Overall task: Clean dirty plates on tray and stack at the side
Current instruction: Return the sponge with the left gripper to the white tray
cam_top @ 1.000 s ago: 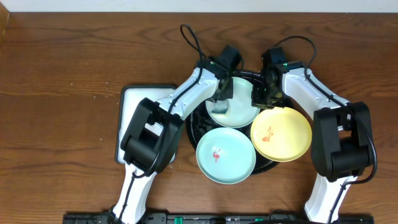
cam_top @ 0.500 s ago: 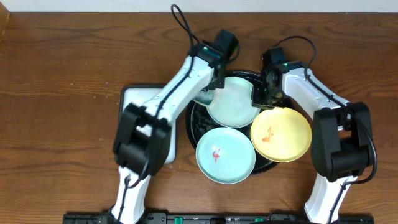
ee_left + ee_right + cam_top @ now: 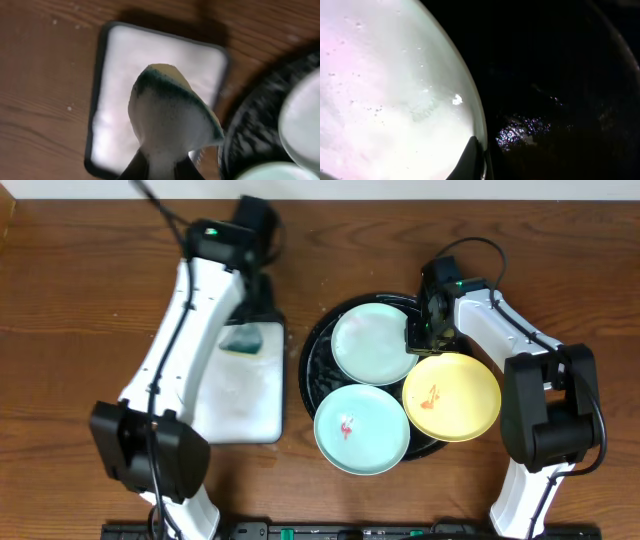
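Left hand (image 3: 160, 169) seemingly pinching sponge (image 3: 172, 112), wooden table (image 3: 80, 300)

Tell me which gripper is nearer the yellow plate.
Right. The right gripper sits at the rim of the far mint-green plate, just beyond the yellow plate. The left gripper holds the sponge over the white tray, across the black tray.

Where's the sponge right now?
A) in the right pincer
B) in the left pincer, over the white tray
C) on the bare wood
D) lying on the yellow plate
B: the left pincer is shut on the sponge, with the white tray beneath it.
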You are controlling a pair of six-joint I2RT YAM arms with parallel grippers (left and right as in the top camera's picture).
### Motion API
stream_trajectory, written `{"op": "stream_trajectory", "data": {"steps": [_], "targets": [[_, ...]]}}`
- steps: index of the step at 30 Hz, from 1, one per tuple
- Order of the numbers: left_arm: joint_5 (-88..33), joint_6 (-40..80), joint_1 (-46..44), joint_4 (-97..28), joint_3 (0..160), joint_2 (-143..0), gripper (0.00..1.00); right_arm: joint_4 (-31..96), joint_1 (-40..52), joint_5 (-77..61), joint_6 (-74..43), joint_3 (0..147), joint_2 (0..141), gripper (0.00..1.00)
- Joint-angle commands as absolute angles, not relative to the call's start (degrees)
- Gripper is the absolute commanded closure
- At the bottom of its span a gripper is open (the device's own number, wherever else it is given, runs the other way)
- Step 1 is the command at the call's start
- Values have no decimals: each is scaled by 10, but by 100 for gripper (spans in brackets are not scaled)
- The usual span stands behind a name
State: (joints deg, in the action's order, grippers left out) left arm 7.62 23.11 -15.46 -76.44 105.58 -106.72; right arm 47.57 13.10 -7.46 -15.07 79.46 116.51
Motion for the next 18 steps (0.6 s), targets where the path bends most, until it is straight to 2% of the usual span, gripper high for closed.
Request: {"op": "stream_trajectory", "data": {"steps": [1, 7, 9, 10, 11, 18], "targets": [[27, 234, -94, -707, 940, -1071, 92, 459, 128, -46, -69, 791, 1166, 99], [17, 234, -61, -631, 815, -1071, 92, 456, 128, -43, -42, 808, 1151, 99], [17, 234, -56, -623, 802, -1071, 83, 464, 128, -32, -51, 823, 1127, 99], [17, 234, -56, -621, 802, -1071, 73, 466, 129, -22, -55, 830, 1112, 99], [17, 234, -56, -619, 802, -1071, 67, 467, 130, -16, -55, 834, 1101, 99], [17, 234, -56, -615, 802, -1071, 62, 471, 154, 77, -36, 836, 1016, 99]]}}
